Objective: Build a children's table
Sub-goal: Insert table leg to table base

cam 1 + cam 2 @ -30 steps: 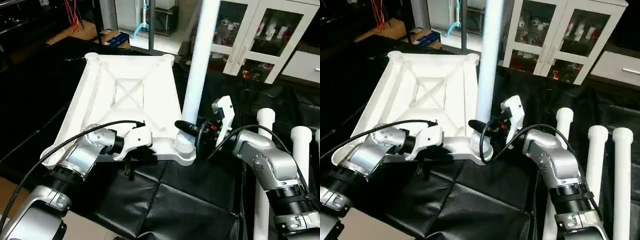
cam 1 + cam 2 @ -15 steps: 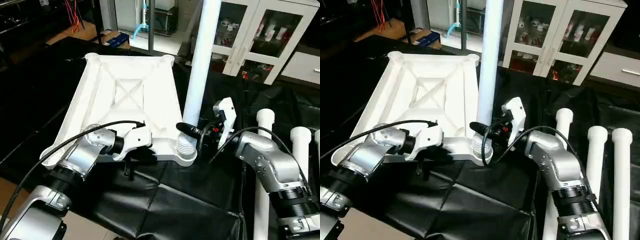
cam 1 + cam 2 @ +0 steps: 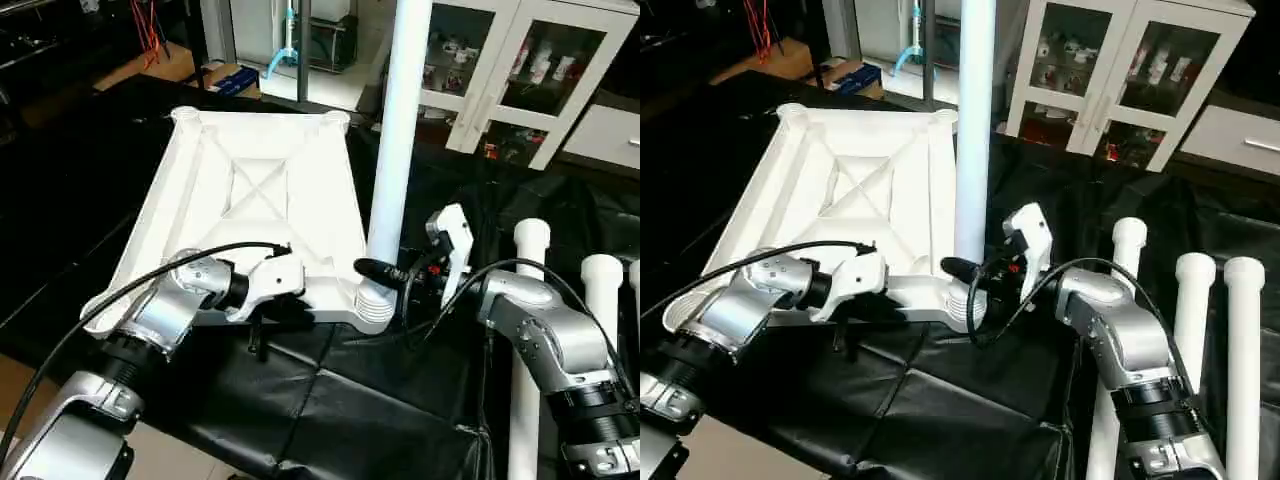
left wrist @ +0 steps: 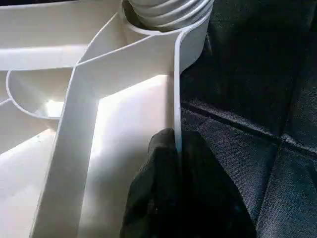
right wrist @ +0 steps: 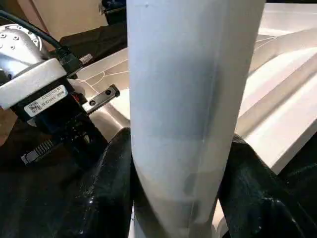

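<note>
Nearest you, the left gripper is pinched tight on the near rim of the tabletop, which lies upside down on the black cloth, its X-braced ribs facing up. Just to the right along that same rim, the right gripper has its 2 fingers clasped around the base of 1 white leg, with a black finger on each side of the tube in the right wrist view. That leg stands nearly upright, its long axis rising out of the near right corner socket, and its ribbed flared end looks partly sunk into the socket. The coming move, as you would judge it, turns on that axis: any push has to run straight down along the tube into the socket, while your left arm holds the top from sliding. Beyond the right forearm, 3 spare legs lie side by side on the cloth. Farther back stands a white glass-door cabinet.
</note>
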Motion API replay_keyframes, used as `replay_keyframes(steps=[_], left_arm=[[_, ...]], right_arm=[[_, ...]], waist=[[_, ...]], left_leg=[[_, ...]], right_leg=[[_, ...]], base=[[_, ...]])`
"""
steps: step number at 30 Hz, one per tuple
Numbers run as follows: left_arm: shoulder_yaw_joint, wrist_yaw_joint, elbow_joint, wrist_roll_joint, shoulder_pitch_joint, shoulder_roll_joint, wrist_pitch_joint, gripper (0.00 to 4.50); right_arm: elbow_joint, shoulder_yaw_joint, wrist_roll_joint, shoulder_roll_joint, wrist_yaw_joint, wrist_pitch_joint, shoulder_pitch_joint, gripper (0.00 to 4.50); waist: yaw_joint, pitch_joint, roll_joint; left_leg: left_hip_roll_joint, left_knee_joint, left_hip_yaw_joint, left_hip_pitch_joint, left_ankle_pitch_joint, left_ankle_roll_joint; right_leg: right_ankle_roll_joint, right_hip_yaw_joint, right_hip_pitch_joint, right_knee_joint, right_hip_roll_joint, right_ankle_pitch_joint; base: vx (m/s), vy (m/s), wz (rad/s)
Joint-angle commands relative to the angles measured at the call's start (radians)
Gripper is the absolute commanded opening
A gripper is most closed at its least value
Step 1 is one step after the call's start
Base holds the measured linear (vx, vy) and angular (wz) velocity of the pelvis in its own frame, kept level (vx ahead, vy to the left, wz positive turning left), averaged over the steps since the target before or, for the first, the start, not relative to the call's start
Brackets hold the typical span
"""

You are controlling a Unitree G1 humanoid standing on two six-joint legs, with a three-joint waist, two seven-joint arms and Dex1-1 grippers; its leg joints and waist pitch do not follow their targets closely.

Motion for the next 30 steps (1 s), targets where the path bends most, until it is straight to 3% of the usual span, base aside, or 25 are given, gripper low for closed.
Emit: replay_keyframes(steps=[1,7,15,30], left_arm=[[-0.023,0.000,0.026,0.015,0.011,-0.006,-0.004,0.01],[-0.025,-0.004,0.020,0.016,0.014,-0.005,-0.006,0.01],[-0.025,-0.003,0.011,0.015,0.021,-0.006,-0.005,0.01],[-0.021,-0.001,-0.004,0.012,0.033,-0.002,0.004,0.01]], right_arm=[[0.027,0.036,-0.036,0.005,-0.009,0.010,0.025,1.85],[0.071,0.034,-0.075,0.030,-0.054,-0.028,0.016,1.85],[0.081,0.034,-0.095,0.029,-0.075,-0.060,0.041,1.85],[0.062,-0.094,0.013,0.075,-0.101,-0.097,0.174,1.85]], waist=[[-0.003,-0.067,0.001],[-0.006,-0.067,0.005],[-0.007,-0.066,0.003],[-0.005,-0.069,0.001]], left_leg=[[0.077,-0.085,-0.034,0.007,-0.087,0.024],[0.078,-0.088,-0.035,0.009,-0.096,0.012],[0.078,-0.089,-0.035,0.010,-0.118,0.007],[0.080,-0.094,-0.036,0.010,-0.137,0.014]], right_leg=[[-0.262,0.055,0.050,-0.065,-0.094,-0.166],[-0.260,0.054,0.048,-0.064,-0.092,-0.166],[-0.251,0.056,0.046,-0.069,-0.093,-0.192],[-0.247,0.055,0.045,-0.073,-0.096,-0.183]], base=[[0.000,0.000,0.00],[0.000,0.000,0.00],[0.000,0.000,0.00],[0.000,0.000,0.00]])
